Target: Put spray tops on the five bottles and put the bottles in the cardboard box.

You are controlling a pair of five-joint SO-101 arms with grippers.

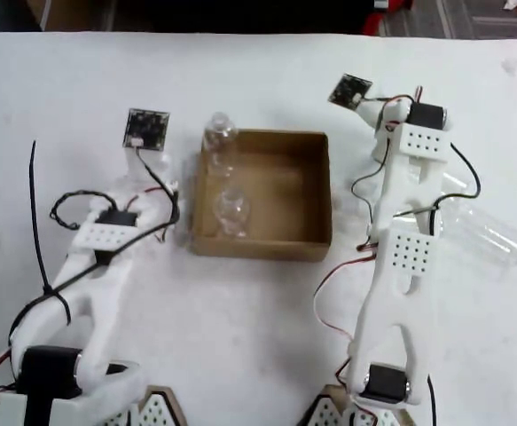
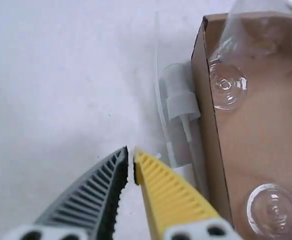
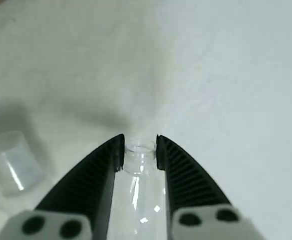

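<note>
My left gripper (image 2: 130, 161) is shut with nothing in it, its grey and yellow fingers meeting just above the table. Just ahead of it a white spray top (image 2: 182, 102) lies against the outer left wall of the cardboard box (image 1: 267, 244). Inside the box are two clear bottles: one (image 1: 219, 140) leans in the far left corner, the other (image 1: 231, 213) is near the front left. My right gripper (image 3: 139, 150) is shut on the neck of a clear bottle (image 3: 135, 192) that has no top. The left arm (image 1: 107, 232) sits left of the box, the right arm (image 1: 409, 253) to its right.
A clear bottle (image 1: 490, 235) lies on the table to the right of the right arm; I cannot tell whether it is the held one. A small clear cap (image 3: 15, 161) stands on the table near my right gripper. Black cables (image 1: 41, 240) trail beside the left arm.
</note>
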